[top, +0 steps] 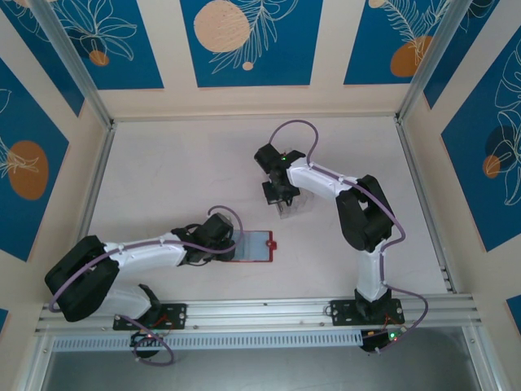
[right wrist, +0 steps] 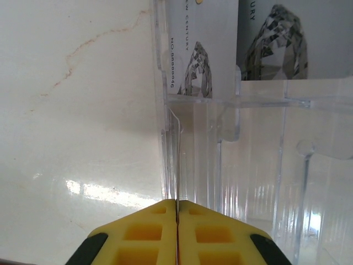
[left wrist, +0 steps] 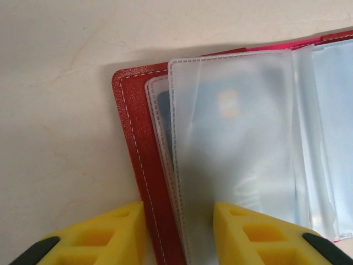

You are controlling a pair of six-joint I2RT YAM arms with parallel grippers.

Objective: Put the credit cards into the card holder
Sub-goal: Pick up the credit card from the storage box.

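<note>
Right end effector (right wrist: 177,212) pinches a credit card (right wrist: 176,165) edge-on.

The card holder (top: 254,246) lies open and flat at 6 o'clock of the table's middle, dark red cover down, frosted sleeves up, snap tab (top: 273,243) at 3 o'clock. One sleeve holds a tucked card (left wrist: 227,127), bluish I think through the haze, with a gold chip. At 1 o'clock from the holder a thin credit card (right wrist: 177,160) stands on edge, pinched in my right claw (right wrist: 177,205); two diamond-printed cards (right wrist: 194,61) lie at 12 o'clock beyond it.
</note>
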